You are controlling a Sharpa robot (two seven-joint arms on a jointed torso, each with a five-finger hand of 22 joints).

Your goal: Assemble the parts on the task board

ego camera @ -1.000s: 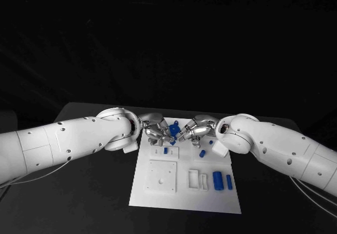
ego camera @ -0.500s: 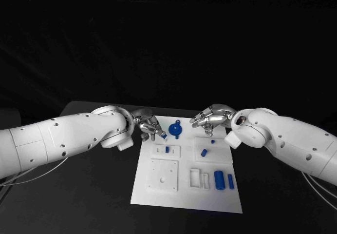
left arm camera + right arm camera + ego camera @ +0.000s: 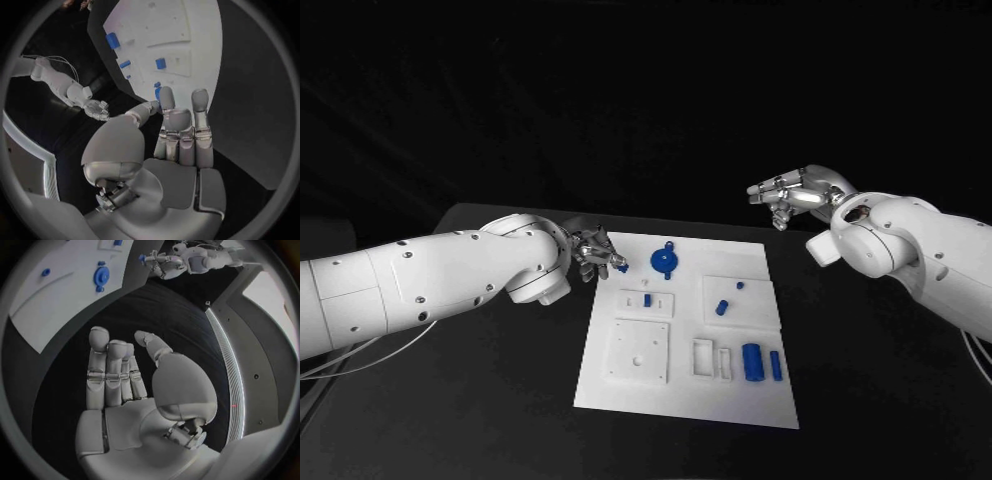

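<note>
Worktop (image 3: 473, 400): black, flat surface; carries the board at its middle.
Board (image 3: 689, 395): white rectangular plate lying flat on the worktop, long side running away from the robot; raised white square blocks and slotted frames stand on its surface.
Left arm: white, comes in from the left; ends just beside the board's far left corner.
Right arm: white, comes in from the right; raised, ending well apart from the board, beyond its far right corner.
Left hand (image 3: 596, 255): silver, holds a small blue part at its fingertips; fingers straight and side by side, thumb brought to them, over the worktop at the board's edge.
Right hand (image 3: 788, 190): silver, holds nothing; fingers loosely extended, thumb apart, beyond the worktop's far edge.
Round part (image 3: 665, 263): blue disc with small tabs, on the far end of the board, near the left hand.
Two bar parts (image 3: 751, 363): blue, upright side by side at the near right of the board, the left one thicker.
Small parts (image 3: 721, 308): blue pegs on the middle blocks, too small to tell their form.
Left wrist view: palm (image 3: 181, 172) and fingertips over the board edge; right hand far across.
Right wrist view: palm (image 3: 134, 405) over black cloth past the worktop's edge; round part (image 3: 101, 276) on the board beyond.
</note>
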